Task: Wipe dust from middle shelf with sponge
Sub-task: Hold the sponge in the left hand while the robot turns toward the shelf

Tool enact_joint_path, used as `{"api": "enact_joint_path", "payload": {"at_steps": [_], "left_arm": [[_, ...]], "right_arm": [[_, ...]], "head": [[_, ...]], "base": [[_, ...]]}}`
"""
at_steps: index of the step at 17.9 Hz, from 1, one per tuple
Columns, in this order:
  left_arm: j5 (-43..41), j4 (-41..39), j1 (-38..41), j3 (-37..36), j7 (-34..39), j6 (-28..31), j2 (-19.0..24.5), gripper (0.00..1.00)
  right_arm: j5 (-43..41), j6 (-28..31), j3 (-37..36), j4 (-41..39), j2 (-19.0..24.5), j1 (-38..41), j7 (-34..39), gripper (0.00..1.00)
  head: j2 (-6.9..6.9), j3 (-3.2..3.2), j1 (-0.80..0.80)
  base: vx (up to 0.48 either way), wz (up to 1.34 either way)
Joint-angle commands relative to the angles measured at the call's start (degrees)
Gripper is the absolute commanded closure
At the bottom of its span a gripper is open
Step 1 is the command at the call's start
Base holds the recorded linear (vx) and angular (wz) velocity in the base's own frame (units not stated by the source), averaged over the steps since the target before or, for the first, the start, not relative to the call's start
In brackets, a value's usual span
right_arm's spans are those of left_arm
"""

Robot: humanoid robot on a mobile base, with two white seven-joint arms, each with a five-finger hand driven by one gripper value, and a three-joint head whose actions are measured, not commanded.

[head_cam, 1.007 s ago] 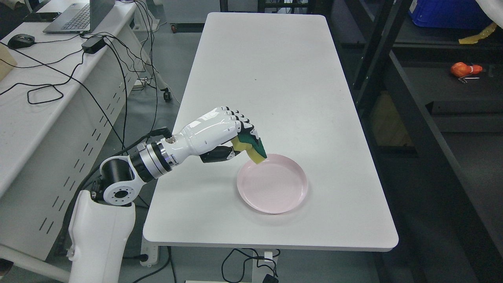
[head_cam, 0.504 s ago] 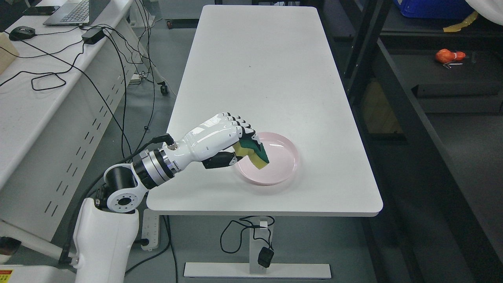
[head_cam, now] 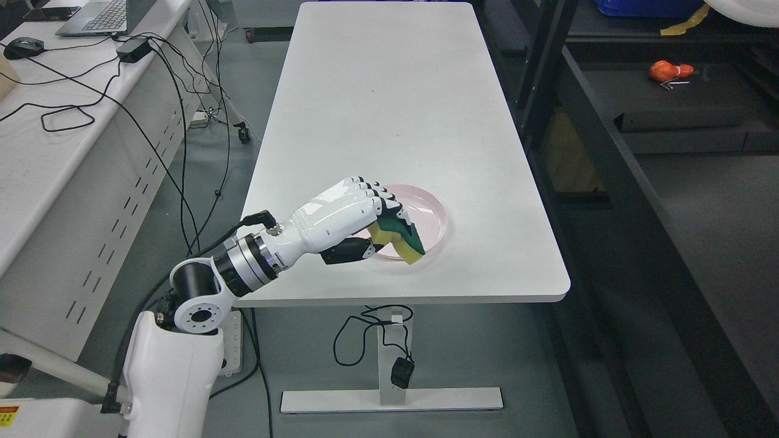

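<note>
My left hand [head_cam: 382,230] comes in from the lower left and is shut on a yellow and green sponge [head_cam: 403,239]. The sponge hangs from the curled fingers above the near rim of a pink plate [head_cam: 429,214] on the white table [head_cam: 395,109]. At the right, a dark shelf unit [head_cam: 681,140] runs along the table's side, with an orange object [head_cam: 668,70] lying on one of its levels. My right hand does not show.
A desk at the left carries a laptop [head_cam: 97,17], a mouse [head_cam: 23,47] and tangled cables [head_cam: 152,91]. A power brick [head_cam: 401,372] dangles under the table by its foot. A narrow floor gap separates the table from the shelf unit.
The whole view has shifted: table and plate now sit farther up and left, as the camera backs away. My left hand still holds the sponge, now over the plate's near rim.
</note>
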Motion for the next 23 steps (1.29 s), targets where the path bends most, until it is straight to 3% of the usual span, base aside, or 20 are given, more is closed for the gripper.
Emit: {"api": "enact_joint_path", "payload": {"at_steps": [1, 18, 23], "left_arm": [[0.00, -0.15, 0.17, 1.50, -0.12, 0.02, 0.35, 1.00], [0.00, -0.06, 0.44, 1.50, -0.12, 0.02, -0.06, 1.00], [0.09, 0.02, 0.53, -6.47, -0.30, 0.02, -0.06, 1.00]], "right_arm": [[0.00, 0.03, 0.00, -1.00, -1.00, 0.01, 0.02, 0.00], [0.00, 0.03, 0.00, -1.00, -1.00, 0.01, 0.02, 0.00], [0.00, 0.03, 0.00, -1.00, -1.00, 0.01, 0.02, 0.00]], "head": [[0.00, 0.00, 0.00], [0.00, 0.00, 0.00], [0.00, 0.00, 0.00]], "base": [[-0.079, -0.02], [-0.107, -0.31], [-0.187, -0.53]]}}
